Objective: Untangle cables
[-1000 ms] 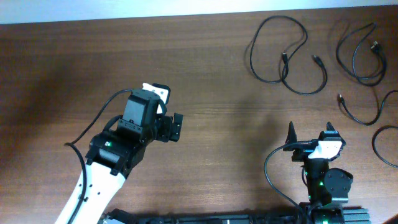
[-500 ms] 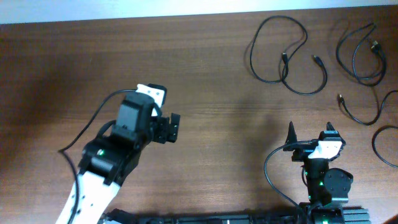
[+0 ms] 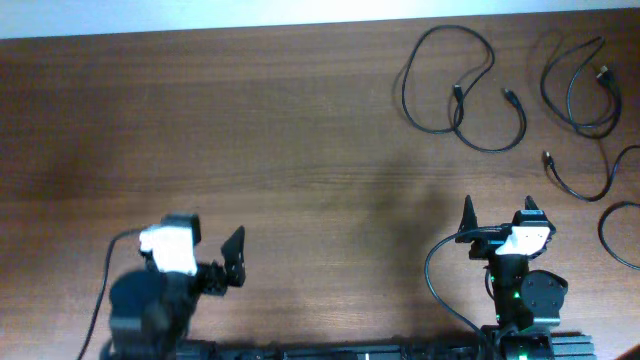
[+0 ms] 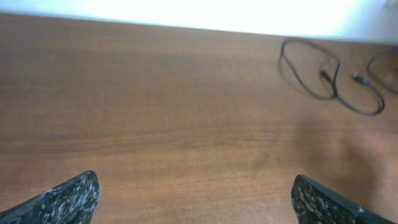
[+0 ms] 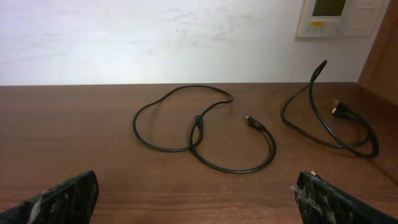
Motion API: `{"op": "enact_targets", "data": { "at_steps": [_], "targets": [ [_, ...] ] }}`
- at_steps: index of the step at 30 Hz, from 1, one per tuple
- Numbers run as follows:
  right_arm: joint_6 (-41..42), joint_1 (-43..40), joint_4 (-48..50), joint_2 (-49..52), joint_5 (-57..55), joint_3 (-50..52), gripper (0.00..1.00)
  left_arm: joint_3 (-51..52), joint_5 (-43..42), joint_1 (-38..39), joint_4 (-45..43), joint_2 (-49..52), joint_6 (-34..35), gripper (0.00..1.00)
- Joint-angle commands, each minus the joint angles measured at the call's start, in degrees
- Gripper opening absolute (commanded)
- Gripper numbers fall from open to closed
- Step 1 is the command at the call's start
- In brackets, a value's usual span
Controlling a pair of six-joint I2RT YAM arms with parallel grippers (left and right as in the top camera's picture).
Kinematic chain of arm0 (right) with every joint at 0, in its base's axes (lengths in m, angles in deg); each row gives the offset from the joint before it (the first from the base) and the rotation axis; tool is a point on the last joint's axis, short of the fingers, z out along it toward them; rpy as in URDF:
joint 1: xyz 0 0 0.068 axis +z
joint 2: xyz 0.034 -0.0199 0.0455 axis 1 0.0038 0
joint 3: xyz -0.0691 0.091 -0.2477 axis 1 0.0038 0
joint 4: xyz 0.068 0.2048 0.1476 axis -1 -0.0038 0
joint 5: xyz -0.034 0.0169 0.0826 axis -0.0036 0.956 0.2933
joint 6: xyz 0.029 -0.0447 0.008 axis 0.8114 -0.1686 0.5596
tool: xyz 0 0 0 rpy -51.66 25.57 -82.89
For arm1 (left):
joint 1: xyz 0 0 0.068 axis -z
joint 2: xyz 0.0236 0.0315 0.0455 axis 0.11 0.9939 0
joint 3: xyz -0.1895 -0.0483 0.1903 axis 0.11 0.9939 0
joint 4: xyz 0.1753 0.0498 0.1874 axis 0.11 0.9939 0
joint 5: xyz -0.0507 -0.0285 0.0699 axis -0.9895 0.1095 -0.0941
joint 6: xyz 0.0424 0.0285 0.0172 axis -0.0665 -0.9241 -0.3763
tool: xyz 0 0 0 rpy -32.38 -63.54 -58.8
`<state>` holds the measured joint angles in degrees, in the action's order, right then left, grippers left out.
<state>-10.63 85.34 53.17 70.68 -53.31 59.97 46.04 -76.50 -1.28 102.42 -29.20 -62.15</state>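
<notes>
The left gripper (image 4: 198,200) had drawn back from the middle of the table (image 3: 250,120) to its near edge, jaws wide and empty. The right gripper (image 3: 498,206) stayed parked, likewise open and empty. The cables (image 3: 461,112) lay far right, seemingly separate, so the untangling looked finished.

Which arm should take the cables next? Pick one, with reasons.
Right. The right gripper, open, sits on the same side as the cables and faces them squarely. The left gripper, also open, is far left, with them distant in its view.
</notes>
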Motion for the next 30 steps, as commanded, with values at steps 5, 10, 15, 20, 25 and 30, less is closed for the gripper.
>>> {"op": "enact_targets", "data": {
  "at_steps": [5,10,15,20,25,30],
  "targets": [
    [0.24,0.22,-0.22,-0.59,-0.48,0.37,0.99,11.32,-2.03,-3.17,-9.99,-14.73,-1.66,0.99],
    [0.24,0.22,-0.22,-0.59,-0.48,0.37,0.99,15.43,-2.01,-5.68,-14.23,-16.61,-1.90,0.99],
    [0.24,0.22,-0.22,-0.59,-0.48,0.37,0.99,17.31,0.09,-7.39,-16.70,-16.61,-2.91,0.99],
    [0.24,0.22,-0.22,-0.59,-0.48,0.37,0.99,23.12,2.45,-7.48,-28.37,-16.63,-4.04,0.99],
    [0.24,0.22,-0.22,-0.59,-0.48,0.37,0.99,28.94,2.29,-7.50,-36.37,-16.63,-4.17,0.99],
    [0.24,0.22,-0.22,-0.59,-0.48,0.37,0.99,33.07,2.08,-7.50,-39.12,-16.63,-8.70,0.99]
  ]
}}
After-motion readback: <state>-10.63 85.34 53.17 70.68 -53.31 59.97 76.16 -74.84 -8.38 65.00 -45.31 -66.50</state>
